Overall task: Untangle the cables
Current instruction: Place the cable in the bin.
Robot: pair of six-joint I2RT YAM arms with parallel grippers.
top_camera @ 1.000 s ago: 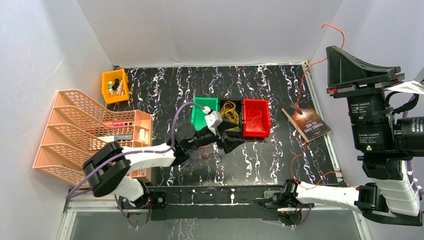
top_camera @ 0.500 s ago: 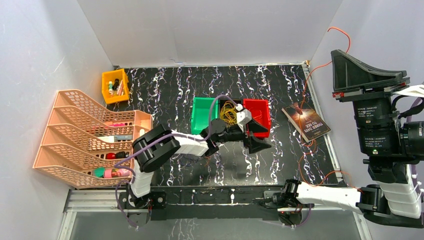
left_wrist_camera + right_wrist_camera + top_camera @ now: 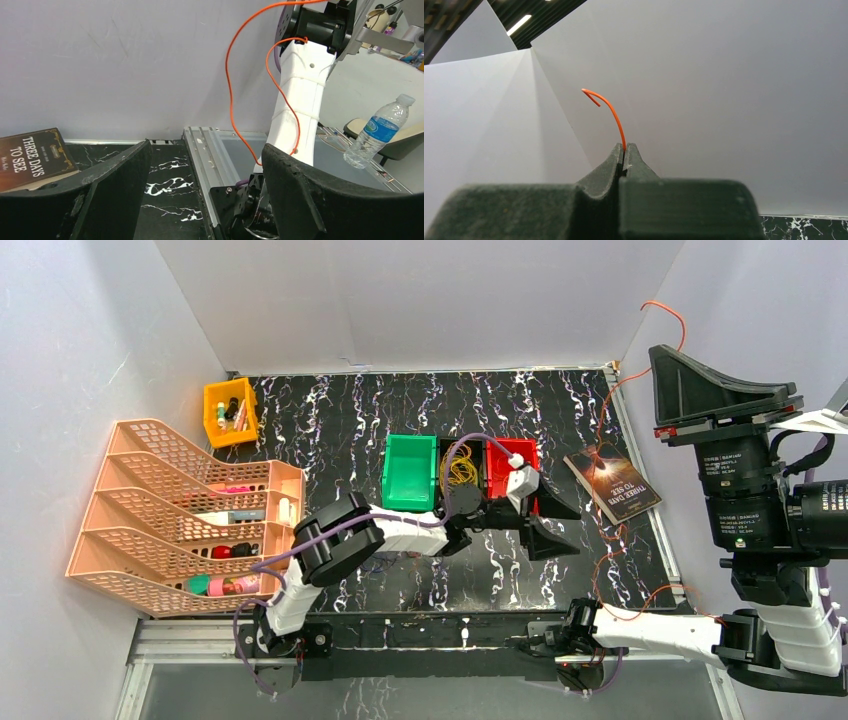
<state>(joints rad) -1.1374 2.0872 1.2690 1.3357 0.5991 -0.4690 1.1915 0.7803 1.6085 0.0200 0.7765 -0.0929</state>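
Note:
My right gripper [image 3: 664, 356] is raised high at the right edge and shut on a thin orange-red cable [image 3: 603, 416], which hangs down past the book to the table's right side. In the right wrist view the cable [image 3: 616, 117] sticks up from the closed gripper [image 3: 625, 149]. My left gripper [image 3: 574, 533] is open and empty, reaching right past the red bin [image 3: 523, 453] well above the table. In the left wrist view the gripper [image 3: 206, 148] frames the table edge, with the orange cable [image 3: 229, 75] hanging beyond. Yellow cables [image 3: 460, 466] lie in a black bin.
A green bin [image 3: 409, 472] stands left of the black one. A book [image 3: 612, 486] lies at the right, also in the left wrist view [image 3: 31, 155]. A peach file rack [image 3: 180, 502] and a small yellow bin [image 3: 229, 410] stand at the left.
My left arm has swung right, from in front of the green and black bins to beyond the red bin near the book, jaws open throughout. The right gripper has shifted only slightly.

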